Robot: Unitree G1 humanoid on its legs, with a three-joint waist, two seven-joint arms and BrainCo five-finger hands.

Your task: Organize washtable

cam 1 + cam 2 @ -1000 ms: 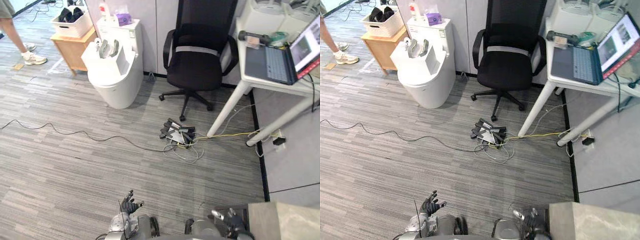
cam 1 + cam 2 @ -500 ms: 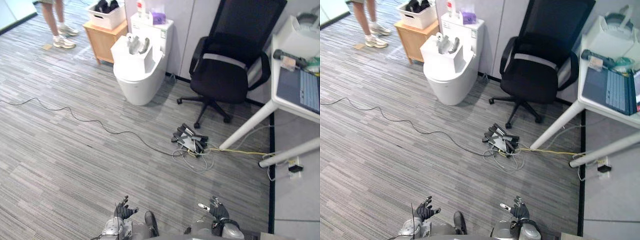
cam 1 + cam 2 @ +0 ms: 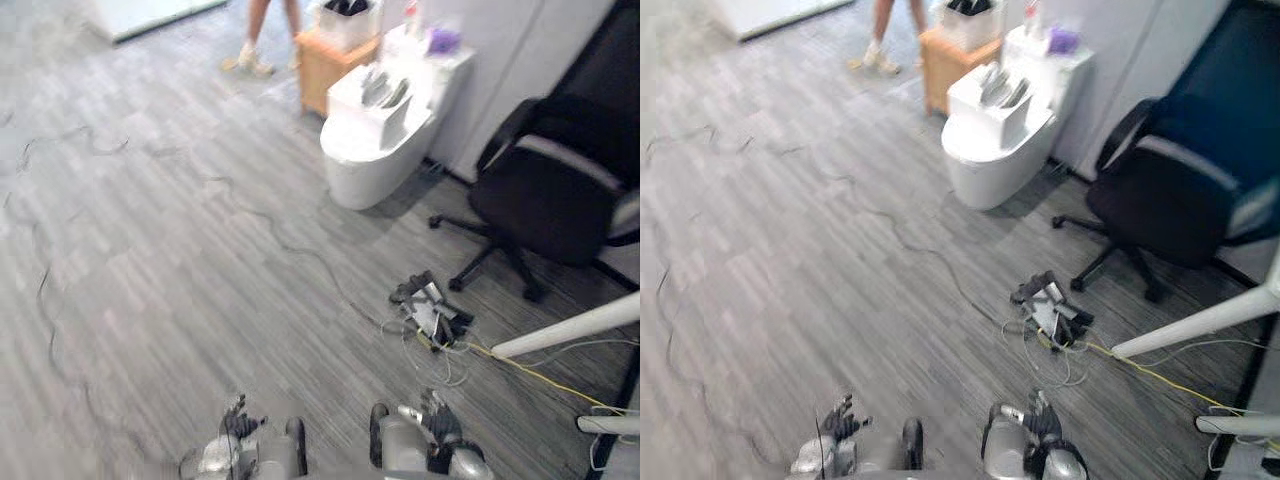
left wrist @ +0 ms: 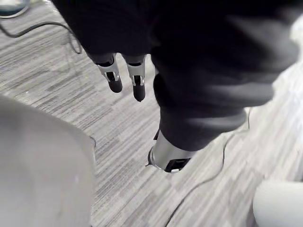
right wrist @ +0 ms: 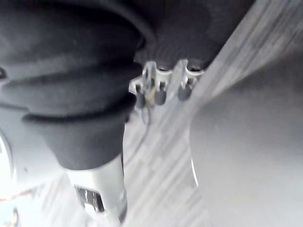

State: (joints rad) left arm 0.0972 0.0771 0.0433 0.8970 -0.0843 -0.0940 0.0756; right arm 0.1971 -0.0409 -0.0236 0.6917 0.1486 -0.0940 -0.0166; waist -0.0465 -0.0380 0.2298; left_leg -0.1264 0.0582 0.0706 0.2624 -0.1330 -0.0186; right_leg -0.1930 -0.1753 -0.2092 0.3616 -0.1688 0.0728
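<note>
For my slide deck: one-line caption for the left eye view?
Open left hand and right hand hang over grey floor; white toilet, black office chair, power strip ahead.

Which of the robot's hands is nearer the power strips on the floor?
The right hand; the power strips lie just ahead of it, the left hand farther aside.

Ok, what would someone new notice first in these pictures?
A white toilet stands at the far side, with a black office chair to its right. Nearer the robot, a tangle of power strips and cables lies on the floor, and a person's legs show at the far edge.
</note>
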